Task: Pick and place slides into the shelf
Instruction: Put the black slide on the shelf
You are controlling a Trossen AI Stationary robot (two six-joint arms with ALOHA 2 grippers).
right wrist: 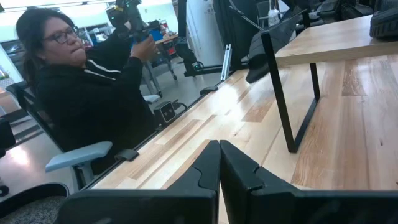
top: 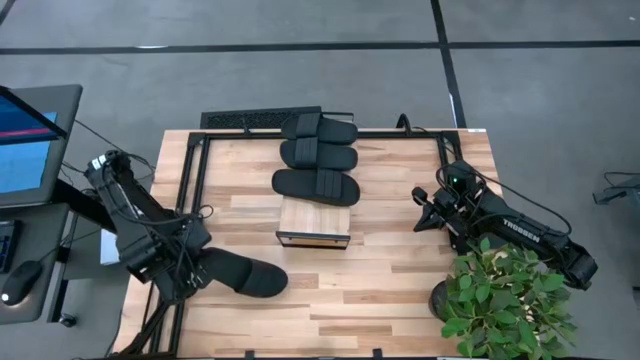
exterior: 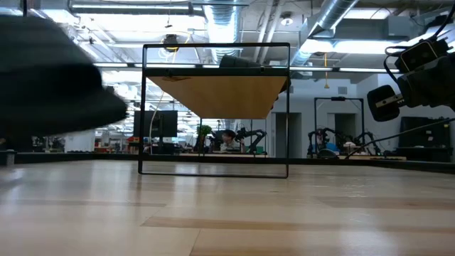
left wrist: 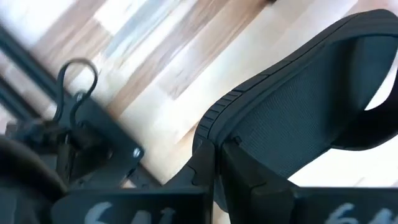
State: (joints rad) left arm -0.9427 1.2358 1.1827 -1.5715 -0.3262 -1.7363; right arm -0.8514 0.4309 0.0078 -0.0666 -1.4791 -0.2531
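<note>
In the high view three black slides lie side by side behind the bare part of the light-wood shelf, seemingly on its top. The right wrist view shows one slide resting on the shelf's top. My left gripper, near the table's left near corner, is shut on the fourth slide. In the low view this slide is a dark blur above the table. My right gripper waits shut and empty, right of the shelf. My left gripper pinches the slide's end rim between its two fingers, at the end away from the wide strap. The fingers come nearly straight down from above. The slide is lifted clear and sticks out toward the shelf.
A potted plant stands at the table's right near corner, close to my right arm. A black frame runs along the table's left and far sides. A seated person is beyond the table's edge. Bare wood lies in front of the shelf.
</note>
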